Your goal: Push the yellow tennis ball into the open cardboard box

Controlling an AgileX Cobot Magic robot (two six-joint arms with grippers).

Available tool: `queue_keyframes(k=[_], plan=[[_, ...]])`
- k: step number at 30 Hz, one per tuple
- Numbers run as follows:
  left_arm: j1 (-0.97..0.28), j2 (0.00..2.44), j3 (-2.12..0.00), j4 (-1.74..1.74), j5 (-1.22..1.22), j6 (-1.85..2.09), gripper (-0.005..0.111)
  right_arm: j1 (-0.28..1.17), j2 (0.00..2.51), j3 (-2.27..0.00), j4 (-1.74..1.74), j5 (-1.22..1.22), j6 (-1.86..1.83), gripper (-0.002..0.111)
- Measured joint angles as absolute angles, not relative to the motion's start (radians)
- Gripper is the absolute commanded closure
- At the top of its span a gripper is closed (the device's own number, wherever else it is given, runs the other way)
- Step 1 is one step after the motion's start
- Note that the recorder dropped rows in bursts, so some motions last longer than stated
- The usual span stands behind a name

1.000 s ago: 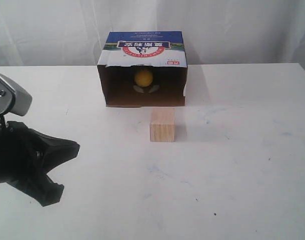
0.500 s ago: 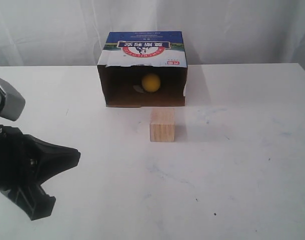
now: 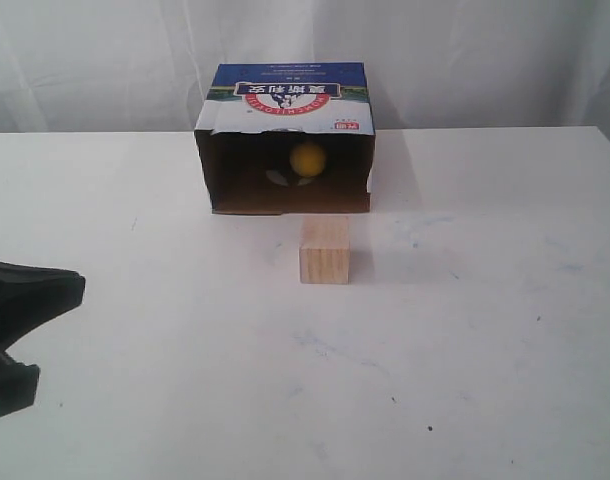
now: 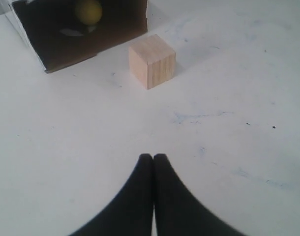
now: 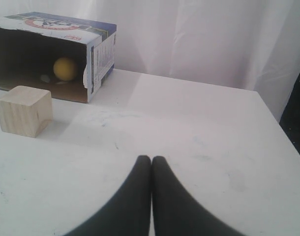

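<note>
Both end effectors are clenched with nothing between the fingertips: the left end effector (image 4: 153,157) hangs high over the near left edge of the counter (image 3: 485,350), well apart from everything. The right end effector (image 5: 151,158) hangs over bare counter off to the box's right.

Largest on the counter is the open cardboard box (image 3: 285,90), lying on its side with its dark mouth facing the near edge. Just before that mouth, apart from it, stands a pale wooden block (image 3: 325,262), slightly right of centre. Smallest is the yellow tennis ball (image 3: 308,158), which sits deep inside the box, near the back wall and a little right of the middle, above a pale patch I cannot identify.

By my reading the push is done and what remains is to clear off cleanly. Doing that well means keeping both arms wide of the carton, since a knock could roll the ball back out. Should a further nudge be wanted, the block obstructs a straight line in, so the approach would have to come round it.
</note>
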State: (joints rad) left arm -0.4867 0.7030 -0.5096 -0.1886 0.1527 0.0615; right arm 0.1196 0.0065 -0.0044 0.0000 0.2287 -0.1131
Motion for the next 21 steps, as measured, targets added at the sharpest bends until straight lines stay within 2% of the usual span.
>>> queue_keyframes(k=[21], plan=[[-0.487, 0.388, -0.261, -0.109, 0.1, -0.03, 0.107, 0.12, 0.007, -0.004, 0.0, 0.229, -0.111, 0.108]])
